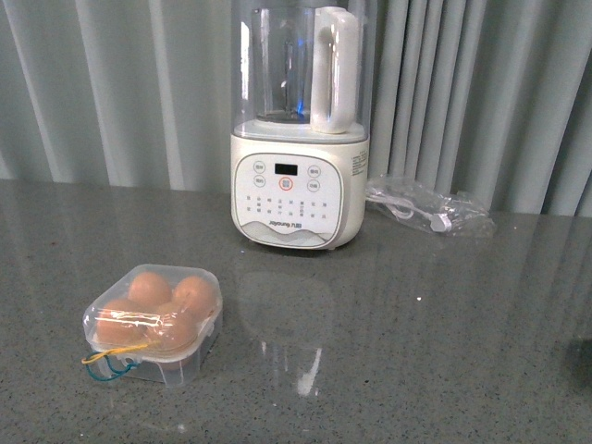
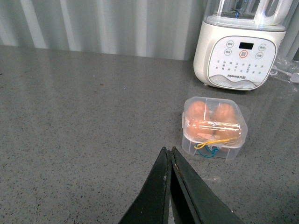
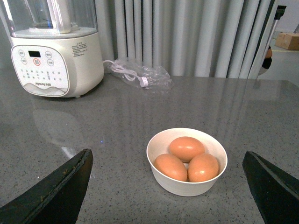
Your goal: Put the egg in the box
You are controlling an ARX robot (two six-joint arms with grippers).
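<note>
The table [image 1: 416, 314] was speckled grey stone, polished enough to mirror the blender [image 1: 301, 129] at its 12 o'clock. The blender's base was glossy cream plastic, its jug clear and shiny. The box [image 1: 153, 319] was thin clear plastic catching glare, with smooth matt orange-brown eggs [image 1: 194, 296] inside. A crinkled clear plastic bag [image 1: 430, 205] held a white cable. The bowl [image 3: 161, 179] looked glazed white ceramic. Both grippers' fingers [image 2: 161, 186] were matt black.

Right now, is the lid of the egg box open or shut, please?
Shut. The clear lid sits down over the box and the eggs inside, with the elastic bands hanging at its front.
</note>
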